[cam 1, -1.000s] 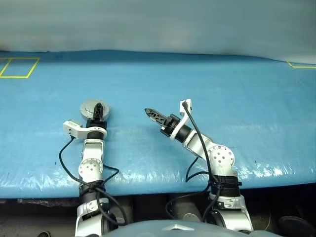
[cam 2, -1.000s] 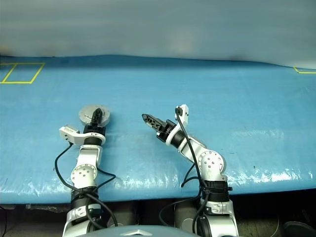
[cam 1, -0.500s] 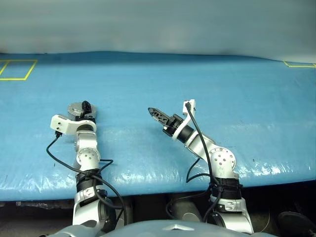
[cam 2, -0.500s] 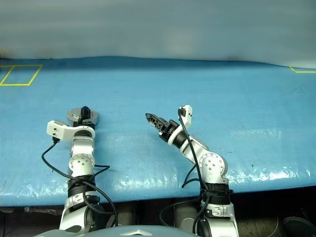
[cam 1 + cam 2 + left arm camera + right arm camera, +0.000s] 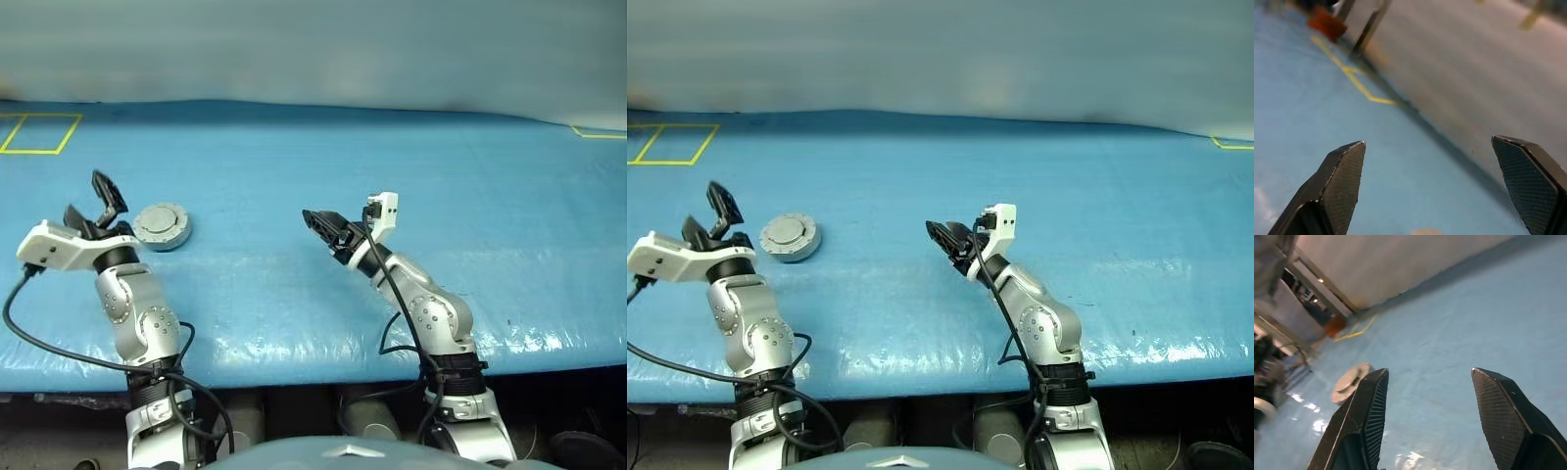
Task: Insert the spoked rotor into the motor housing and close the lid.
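Toward the left edge of the blue table (image 5: 294, 157), the left gripper (image 5: 95, 204) is hovering above the surface with its two fingers spread wide and nothing between them. Just to its right, the motor housing (image 5: 162, 225) is lying flat on the table with the lid (image 5: 790, 234) closed over it, plain grey face up, apart from both grippers. Near the table's middle, the right gripper (image 5: 323, 223) is pointing left toward it, fingers parted and empty, well apart from it.

Left pincer (image 5: 96, 203) raised, spread wide; right pincer (image 5: 321, 223) seemingly parted, empty.
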`<state>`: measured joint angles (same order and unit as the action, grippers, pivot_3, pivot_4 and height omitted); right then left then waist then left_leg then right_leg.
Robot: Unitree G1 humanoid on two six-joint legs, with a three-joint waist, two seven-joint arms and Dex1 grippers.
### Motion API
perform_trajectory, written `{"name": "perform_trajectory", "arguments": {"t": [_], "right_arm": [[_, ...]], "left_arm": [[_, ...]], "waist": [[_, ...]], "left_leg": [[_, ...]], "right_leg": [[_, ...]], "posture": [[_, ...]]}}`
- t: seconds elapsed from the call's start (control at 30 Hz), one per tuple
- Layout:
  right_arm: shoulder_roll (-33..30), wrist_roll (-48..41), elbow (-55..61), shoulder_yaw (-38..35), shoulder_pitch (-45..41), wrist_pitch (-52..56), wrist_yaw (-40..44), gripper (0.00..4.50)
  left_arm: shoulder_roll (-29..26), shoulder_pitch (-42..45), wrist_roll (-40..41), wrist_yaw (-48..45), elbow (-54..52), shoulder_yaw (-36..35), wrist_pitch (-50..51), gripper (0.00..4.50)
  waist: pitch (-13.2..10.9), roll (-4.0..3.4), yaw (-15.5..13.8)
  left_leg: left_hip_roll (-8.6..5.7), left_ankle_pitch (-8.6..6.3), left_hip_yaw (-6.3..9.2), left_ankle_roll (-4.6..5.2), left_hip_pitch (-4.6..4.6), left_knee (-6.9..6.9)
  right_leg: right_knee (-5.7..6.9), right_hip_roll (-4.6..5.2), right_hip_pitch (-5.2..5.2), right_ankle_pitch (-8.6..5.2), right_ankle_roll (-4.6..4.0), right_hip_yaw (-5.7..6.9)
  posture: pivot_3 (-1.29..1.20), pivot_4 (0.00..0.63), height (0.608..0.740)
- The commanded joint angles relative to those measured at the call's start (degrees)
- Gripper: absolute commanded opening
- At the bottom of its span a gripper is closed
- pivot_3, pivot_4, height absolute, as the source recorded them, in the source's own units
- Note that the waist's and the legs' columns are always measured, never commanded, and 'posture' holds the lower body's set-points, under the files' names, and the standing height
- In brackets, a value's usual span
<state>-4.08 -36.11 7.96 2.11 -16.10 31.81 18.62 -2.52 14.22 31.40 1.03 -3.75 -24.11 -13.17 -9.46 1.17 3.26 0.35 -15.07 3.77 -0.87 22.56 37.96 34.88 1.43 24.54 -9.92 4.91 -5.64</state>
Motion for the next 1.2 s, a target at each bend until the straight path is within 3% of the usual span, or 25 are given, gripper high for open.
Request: {"name": "perform_trajectory", "arguments": {"t": [0.03, 0.13, 0.23, 0.43, 0.67, 0.83, 0.87, 1.2], "right_arm": [[-3.31, 8.81, 0.35, 2.11, 0.74, -10.78, 3.94, 2.85], [-5.58, 11.88, -0.93, 2.18, 0.9, -14.47, 6.02, 2.85], [-11.79, 15.58, -1.98, 3.42, 2.01, -17.1, 12.01, 2.85], [-18.24, 16.06, -1.96, 3.15, 4.01, -16.09, 18.53, 2.85], [-19.64, 14.96, -2.0, 1.14, 4.92, -14.89, 20.28, 2.85], [-19.95, 16.59, -1.81, 1.88, 5.0, -14.84, 20.32, 4.38], [-19.77, 16.66, -1.72, 2.09, 4.99, -14.68, 20.3, 4.45], [-18.65, 19.53, -2.1, 2.63, 4.48, -15.23, 18.24, 4.45]], "left_arm": [[-5.87, -2.36, -2.1, -15.26, -4.93, 10.51, 3.13, 4.48], [-11.31, -4.28, -4.66, -22.44, -5.95, 17.05, 7.37, 4.48], [-18.03, -6.3, -12.0, -29.81, -4.9, 26.19, 11.65, 4.48], [-21.39, -8.24, -14.47, -38.89, -1.31, 32.95, 14.92, 4.48], [-21.05, -8.3, -14.58, -42.02, -0.05, 32.72, 15.2, 4.48], [-20.64, -8.15, -14.89, -42.65, 0.64, 32.54, 15.09, 4.5], [-20.5, -8.12, -14.92, -42.63, 0.69, 32.5, 15.1, 4.5], [-19.62, -8.52, -15.75, -41.79, 0.46, 32.44, 15.32, 4.5]], "waist": [[0.0, -0.01, 0.08], [-0.01, -0.04, 0.32], [-0.02, -0.1, 0.64], [-0.03, -0.09, 0.64], [-0.03, -0.09, 0.28], [-0.03, -0.09, 0.22], [-0.03, -0.09, 0.21], [-0.03, -0.09, 0.15]], "left_leg": [[0.01, 0.0, 0.01, 0.0, 0.0, -0.02], [0.01, 0.0, -0.01, 0.0, -0.02, -0.06], [0.06, 0.0, -0.03, 0.01, -0.1, -0.07], [0.12, 0.0, -0.06, 0.02, -0.13, -0.06], [0.13, 0.0, -0.09, 0.03, -0.14, -0.01], [0.12, 0.0, -0.1, 0.04, -0.14, 0.01], [0.12, 0.0, -0.1, 0.04, -0.14, 0.0], [0.11, 0.0, -0.1, 0.04, -0.14, 0.03]], "right_leg": [[0.0, -0.01, 0.01, 0.0, 0.0, 0.0], [0.02, -0.01, 0.03, -0.04, -0.02, 0.0], [0.08, -0.05, 0.02, -0.12, -0.15, 0.0], [0.12, -0.06, 0.03, -0.2, -0.3, -0.01], [0.14, -0.05, 0.01, -0.2, -0.31, -0.02], [0.14, -0.04, 0.01, -0.18, -0.28, -0.03], [0.14, -0.04, 0.01, -0.18, -0.28, -0.03], [0.17, -0.03, 0.0, -0.15, -0.26, -0.03]], "posture": [[0.0, 0.15, 0.74], [0.0, 0.15, 0.74], [0.0, 0.15, 0.74], [0.0, 0.15, 0.74], [0.0, 0.15, 0.74], [0.0, 0.15, 0.74], [0.0, 0.15, 0.74], [0.0, 0.15, 0.74]]}}
